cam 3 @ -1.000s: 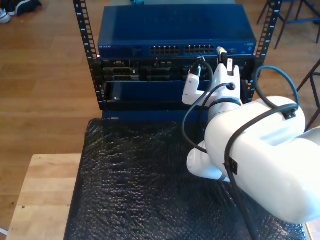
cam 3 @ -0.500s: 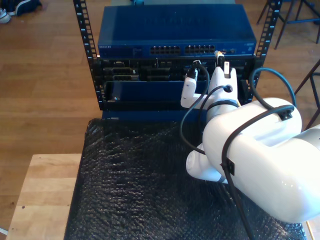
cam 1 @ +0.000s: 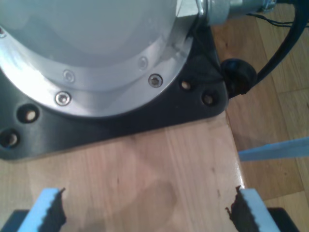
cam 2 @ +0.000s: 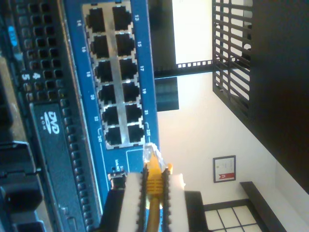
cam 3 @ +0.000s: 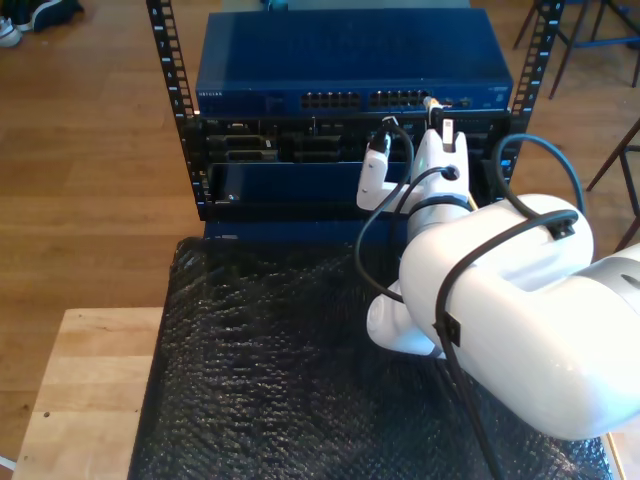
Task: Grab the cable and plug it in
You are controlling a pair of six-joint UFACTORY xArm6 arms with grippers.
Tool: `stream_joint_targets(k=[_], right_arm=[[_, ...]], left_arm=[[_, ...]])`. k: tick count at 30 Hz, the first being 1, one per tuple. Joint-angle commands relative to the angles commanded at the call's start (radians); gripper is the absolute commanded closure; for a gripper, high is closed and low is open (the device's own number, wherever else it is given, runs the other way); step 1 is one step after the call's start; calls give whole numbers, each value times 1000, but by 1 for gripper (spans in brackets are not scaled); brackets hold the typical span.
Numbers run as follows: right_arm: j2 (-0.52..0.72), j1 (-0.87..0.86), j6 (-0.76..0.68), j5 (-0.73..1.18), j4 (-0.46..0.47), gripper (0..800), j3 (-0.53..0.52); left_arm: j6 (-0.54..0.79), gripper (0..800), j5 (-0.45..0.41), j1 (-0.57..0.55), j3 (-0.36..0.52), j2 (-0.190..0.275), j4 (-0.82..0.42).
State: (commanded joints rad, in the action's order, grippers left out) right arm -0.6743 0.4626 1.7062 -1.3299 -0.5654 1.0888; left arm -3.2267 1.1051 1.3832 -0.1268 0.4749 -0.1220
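Two dozen ports lined the blue switch [cam 2: 116, 77] in the rack. Our second hand [cam 2: 153, 193] pinched the yellow cable [cam 2: 153, 181], its clear plug [cam 2: 150, 153] just beside the last ports; insertion, we judged, needed fine alignment. Our first hand [cam 1: 145, 210] hung spread over a wooden worktop [cam 1: 154, 164].
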Motion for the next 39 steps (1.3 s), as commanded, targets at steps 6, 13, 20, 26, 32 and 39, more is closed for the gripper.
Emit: stream_joint_targets(k=[6,13,20,26,32,39], right_arm=[[-8,0,2,0,0,800,18],[-20,-2,5,0,0,800,32],[-26,-3,5,15,2,800,41],[-37,-6,3,18,2,800,54],[-48,-6,3,20,2,800,68],[-52,-8,5,21,2,800,77]], left_arm=[[0,0,0,0,0,0,0],[0,0,0,0,0,0,0],[0,0,0,0,0,0,0],[0,0,0,0,0,0,0],[0,0,0,0,0,0,0],[0,0,0,0,0,0,0]])
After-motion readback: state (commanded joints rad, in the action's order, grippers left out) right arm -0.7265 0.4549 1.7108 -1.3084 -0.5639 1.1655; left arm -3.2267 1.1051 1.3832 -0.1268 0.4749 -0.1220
